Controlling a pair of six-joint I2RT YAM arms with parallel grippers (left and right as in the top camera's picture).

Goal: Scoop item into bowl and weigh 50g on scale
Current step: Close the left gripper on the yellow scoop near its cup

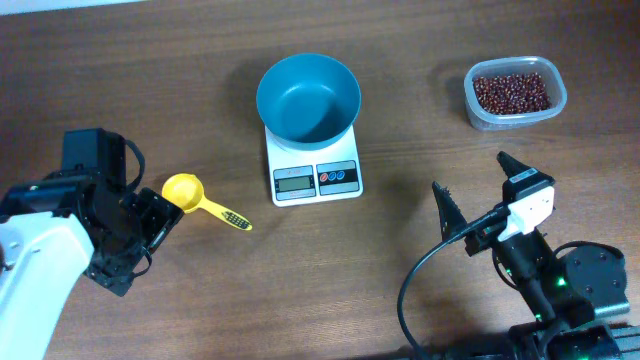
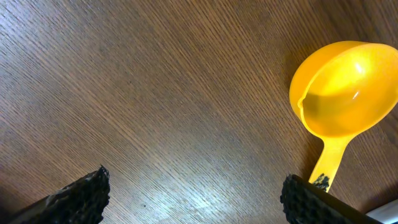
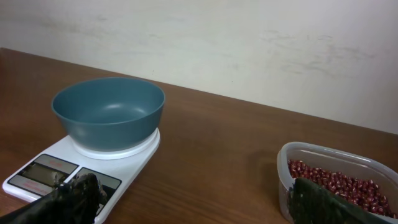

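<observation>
Bowl point(image 1: 308, 97) stands empty on the scale point(image 1: 315, 178) at centre, so anything tipped in should register at once. Beans point(image 1: 511, 92) are all in the clear tub point(image 1: 470, 100) at far right, none transferred. Yellow scoop point(image 1: 190, 195) lies cup-up on the table point(image 1: 400, 60) left of the scale. My left gripper point(image 2: 196, 199) is spread wide and empty, the scoop's handle just beside one finger, placed, I judge, to take it. My right gripper point(image 1: 478, 180) is likewise spread and empty, near right, waiting.
</observation>
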